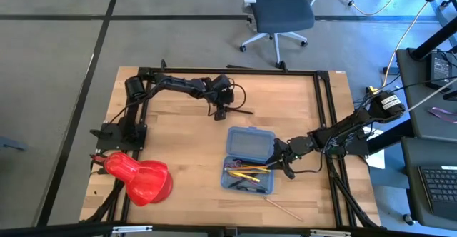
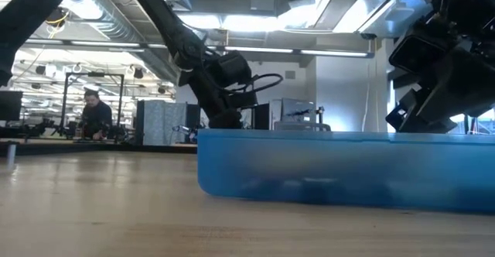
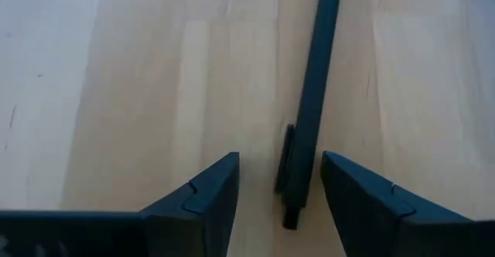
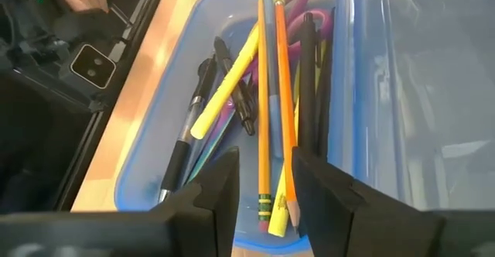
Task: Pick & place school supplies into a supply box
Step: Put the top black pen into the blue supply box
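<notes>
— Fingers of the left gripper [image 3: 278, 199] stand parted and empty, low over the table [image 1: 178, 116] at its far side, straddling a dark pen [image 3: 309, 110] that lies flat on the wood.

— And its long axis?

— It runs straight away from the wrist, between the tips, nearer one finger. The supply box [image 1: 249, 158] lies well apart, toward the right gripper [image 4: 263, 191], whose parted fingers hold nothing above the pencils [image 4: 271, 110] already inside.

Robotics lab: open ceiling ducts [image 2: 116, 25], office chair [image 1: 280, 12], distant workbenches [image 2: 46, 137].
</notes>
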{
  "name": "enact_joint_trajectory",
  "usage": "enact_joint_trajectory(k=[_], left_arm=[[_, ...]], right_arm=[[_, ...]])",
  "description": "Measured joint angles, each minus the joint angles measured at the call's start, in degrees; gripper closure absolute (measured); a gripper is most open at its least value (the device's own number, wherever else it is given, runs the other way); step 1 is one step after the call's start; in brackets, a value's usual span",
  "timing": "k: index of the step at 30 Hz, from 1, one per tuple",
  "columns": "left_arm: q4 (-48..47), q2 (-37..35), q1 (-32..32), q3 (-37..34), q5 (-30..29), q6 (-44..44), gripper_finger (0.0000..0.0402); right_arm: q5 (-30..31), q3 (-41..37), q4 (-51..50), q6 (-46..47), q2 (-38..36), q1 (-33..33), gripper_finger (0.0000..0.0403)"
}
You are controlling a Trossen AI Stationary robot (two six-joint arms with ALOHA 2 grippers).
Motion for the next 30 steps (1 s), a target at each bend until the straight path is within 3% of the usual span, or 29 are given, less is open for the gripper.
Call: enact_joint_trajectory(k=[5, 17, 30], left_arm=[[-0.1, 0.1, -0.1, 0.0, -0.8, 0.0, 0.0249], [-0.5, 0.2, -0.3, -0.1, -1.3, 0.0, 0.0367], [-2.9, -4.5, -0.7, -0.5, -3.8, -2.2, 0.0371]], right_arm=[[0.0, 0.0, -0.6, 0.1, 0.0, 0.0, 0.0279], [0.0, 0.0, -0.3, -1.6, -0.3, 0.0, 0.0279], [-2.1, 0.0, 0.5, -1.2, -0.3, 0.0, 0.0279]])
